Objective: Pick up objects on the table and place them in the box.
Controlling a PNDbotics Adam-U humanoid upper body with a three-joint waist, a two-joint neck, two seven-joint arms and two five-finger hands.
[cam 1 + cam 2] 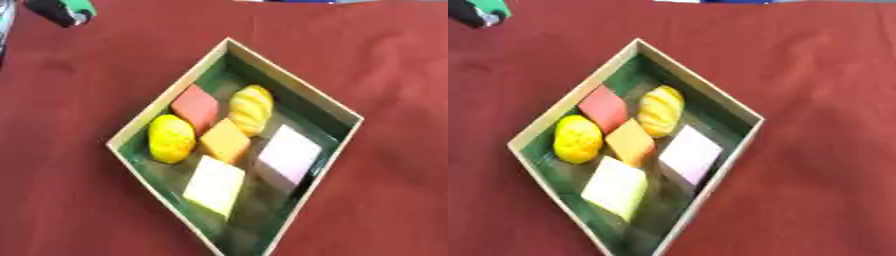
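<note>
A shallow box [294, 79] with a pale rim and a green inside lies cornerwise on the dark red tablecloth [79, 100]. Inside it are a red block [195, 106], an orange block [226, 141], a pale yellow block [214, 185] and a pink block [289, 154]. A bumpy yellow fruit [171, 138] sits by the left wall. A yellow striped oval thing [251, 109] lies near the far wall. Something black and green shows in both views.
A black and green thing shows at the far left corner of the view; I cannot make out what it is. Red cloth surrounds the box on every side. A strip of blue shows at the far edge [732, 1].
</note>
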